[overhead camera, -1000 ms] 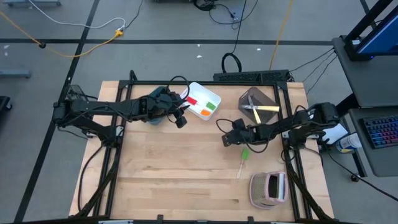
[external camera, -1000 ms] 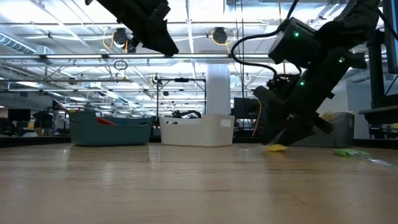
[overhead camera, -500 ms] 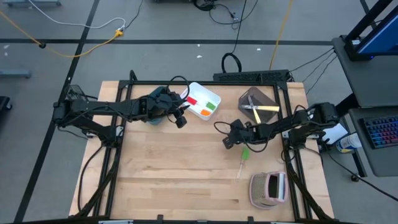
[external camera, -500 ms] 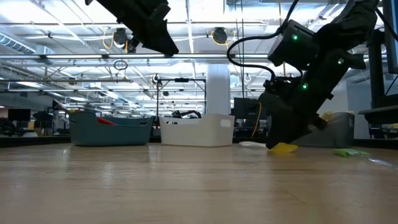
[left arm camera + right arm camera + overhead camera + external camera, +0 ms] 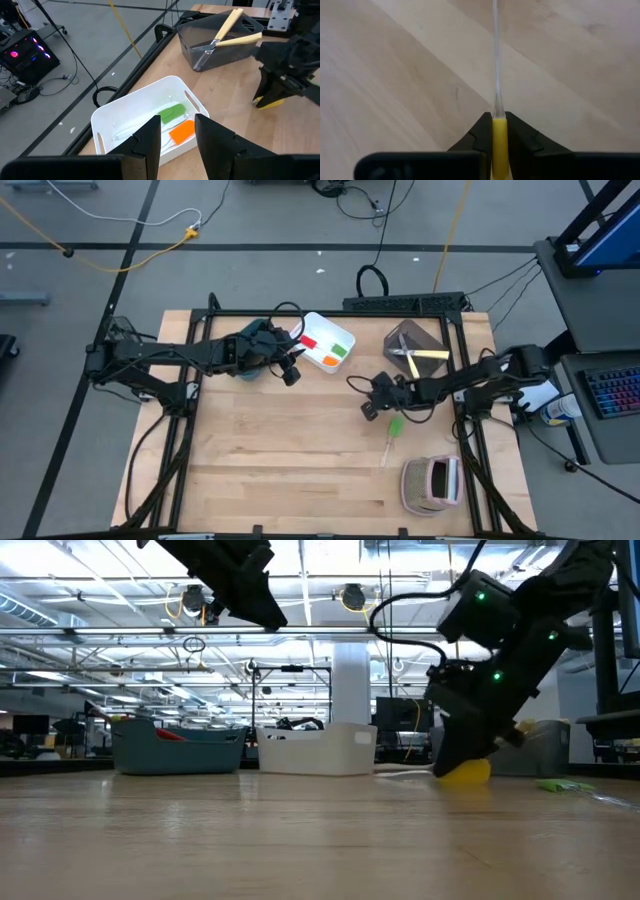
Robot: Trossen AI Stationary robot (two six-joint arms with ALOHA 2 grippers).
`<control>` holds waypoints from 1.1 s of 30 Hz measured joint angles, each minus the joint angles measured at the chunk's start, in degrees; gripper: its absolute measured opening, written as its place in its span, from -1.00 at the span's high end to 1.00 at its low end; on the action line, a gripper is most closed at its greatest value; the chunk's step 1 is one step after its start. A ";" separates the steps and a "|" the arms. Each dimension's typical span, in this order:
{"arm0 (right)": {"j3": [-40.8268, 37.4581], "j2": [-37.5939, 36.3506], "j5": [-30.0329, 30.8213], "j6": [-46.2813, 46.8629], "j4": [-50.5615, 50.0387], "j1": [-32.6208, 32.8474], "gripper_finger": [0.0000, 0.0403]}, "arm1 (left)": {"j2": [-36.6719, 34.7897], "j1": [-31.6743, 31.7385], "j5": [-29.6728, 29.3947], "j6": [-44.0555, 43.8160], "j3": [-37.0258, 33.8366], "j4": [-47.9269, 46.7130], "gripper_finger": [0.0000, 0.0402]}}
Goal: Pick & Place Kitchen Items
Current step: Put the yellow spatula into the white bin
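Now your right end effector (image 5: 499, 137) pinches the small yellow spatula on its clear stick (image 5: 498, 131) low over the wooden bench (image 5: 280, 450), mid-right.
Watch the thin grip: the spatula may twist or slip as you lift, and its stick points across the bench. The green spatula (image 5: 394, 427) lies just beside; the brown bin with pale-handled knives (image 5: 415, 350) sits near, and the left end effector (image 5: 172, 140), half-open and empty, hovers over the white bin (image 5: 125, 112).

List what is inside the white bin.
The white bin holds a red spatula, a green spatula, an orange spatula and clear sticks. The left pincer's fingers cover its near corner.
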 joint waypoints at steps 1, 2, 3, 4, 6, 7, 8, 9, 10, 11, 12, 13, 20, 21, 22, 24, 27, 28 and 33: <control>-0.02 -1.08 -0.26 -0.73 -0.40 0.01 0.89 | 0.00 0.00 0.02 0.01 0.00 0.00 0.39; -0.03 -2.22 -0.33 -1.37 -0.64 0.04 0.89 | 0.00 0.00 0.02 0.01 0.00 0.00 0.39; -0.09 -3.40 -0.30 -1.79 -1.06 0.02 0.89 | 0.00 0.00 0.02 0.00 0.00 0.00 0.39; -0.19 -4.67 -0.18 -2.45 -1.12 0.02 0.89 | 0.00 0.00 0.02 0.01 0.00 0.00 0.39; -0.13 -7.42 0.39 -4.14 -0.33 0.00 0.89 | 0.00 0.00 0.04 0.01 0.00 0.00 0.39; -0.06 -8.67 0.83 -5.46 0.06 0.00 0.89 | 0.00 0.00 0.04 0.01 0.00 0.00 0.39; -0.05 -9.94 1.84 -6.81 0.08 0.02 0.88 | 0.00 0.00 0.04 0.01 0.00 0.00 0.39; -0.05 -11.02 3.50 -7.99 -0.07 0.04 0.88 | 0.00 0.00 0.06 0.01 0.00 0.00 0.39; -0.05 -11.91 5.08 -8.82 0.08 0.00 0.88 | 0.00 0.00 0.07 0.01 0.00 0.00 0.39; -0.03 -12.89 6.39 -9.50 0.12 -0.25 0.87 | 0.00 0.00 0.07 0.01 0.00 0.00 0.39; -0.03 -13.77 7.14 -10.21 0.04 -0.48 0.87 | 0.00 0.00 0.07 0.01 0.00 0.00 0.39; -0.03 -14.59 7.52 -10.80 0.32 -0.79 0.86 | 0.00 0.00 0.09 0.01 0.00 0.02 0.39; 0.03 -15.98 8.50 -21.75 12.60 -3.60 0.87 | 0.00 0.00 0.13 0.01 0.00 0.07 0.39; 0.03 -15.62 8.52 -24.22 15.86 -4.19 0.87 | 0.00 0.00 0.13 0.01 0.00 0.07 0.39; 0.03 -15.18 8.48 -26.80 19.33 -4.81 0.87 | 0.00 0.01 0.14 0.01 0.00 0.09 0.39; 0.03 -14.29 8.34 -32.65 25.76 -6.18 0.86 | 0.00 0.00 0.17 0.01 0.00 0.11 0.39; 0.94 -12.10 8.36 -40.20 34.88 -8.73 0.86 | 0.00 0.00 0.17 0.03 0.00 0.15 0.39; 1.46 -11.35 8.35 -41.95 36.33 -9.63 0.86 | 0.00 0.00 0.19 0.03 0.00 0.15 0.39; 6.63 -5.38 3.49 -45.09 37.91 -14.04 0.85 | 0.00 0.00 0.17 0.03 0.00 0.22 0.39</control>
